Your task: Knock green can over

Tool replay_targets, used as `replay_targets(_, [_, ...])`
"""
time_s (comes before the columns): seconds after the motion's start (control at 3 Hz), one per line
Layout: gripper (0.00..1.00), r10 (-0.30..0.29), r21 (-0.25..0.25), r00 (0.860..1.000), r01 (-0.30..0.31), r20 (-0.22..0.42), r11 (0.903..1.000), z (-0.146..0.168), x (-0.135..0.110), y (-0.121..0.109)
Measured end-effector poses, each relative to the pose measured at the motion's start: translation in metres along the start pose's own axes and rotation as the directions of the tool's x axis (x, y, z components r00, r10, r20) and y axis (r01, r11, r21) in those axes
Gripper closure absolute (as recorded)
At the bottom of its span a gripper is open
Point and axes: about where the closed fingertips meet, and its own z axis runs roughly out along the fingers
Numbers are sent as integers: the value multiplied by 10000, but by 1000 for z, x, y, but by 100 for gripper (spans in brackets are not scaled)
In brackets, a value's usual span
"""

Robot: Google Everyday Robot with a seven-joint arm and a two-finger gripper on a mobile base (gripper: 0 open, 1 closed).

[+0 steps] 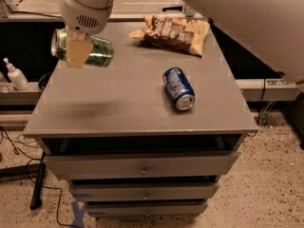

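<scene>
Centre of frame: grey bench (pixel 118 94), top seen from above at a slant, far edge partly covered by the arm and the gripper.

Upper right: robot arm (pixel 247 18), a broad pale mass out of focus, cut off by the top and right edges; joints not to be made out.

Below the bench top: three drawer fronts (pixel 142 165), the uppermost slightly ajar, the lowest wholly in view near the bottom edge.

Top centre, on the far part of the bench: crumpled snack bag (pixel 173 32), brown and tan, print unreadable.

Upper left: round white wrist housing (pixel 88 4), cut off by the top edge; below it the gripper (pixel 78 51), clamped across the green can (pixel 99 53). One pale finger (pixel 75 58) across the near side of the can, the other hidden behind it.

Green can held on its side in the air above the far left corner of the bench, silver top toward the left edge of the frame; middle of its body hidden by the finger. Faint shadow (pixel 90 110) on the bench top lower down, apart from the can.

Right of centre: blue can (pixel 178 87) lying on its side on the bench, open end toward the lower right, lettering illegible, well apart from the green can.

Left edge, beyond the bench: white pump bottle (pixel 16 77).

Lower left, on the speckled floor: dark cables (pixel 14 146), ends out of frame.
</scene>
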Motion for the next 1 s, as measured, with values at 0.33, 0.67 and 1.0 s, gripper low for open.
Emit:
replay_targets(0.33, [100,-391,-566,9985,369,-385,9977,22,4,4])
replay_targets(0.67, [100,-684,-1096,9948,599,-755,9922,41,16,8])
replay_targets(1.0, [100,-798,-1366,9906,644,-1110,9885,57,30,12])
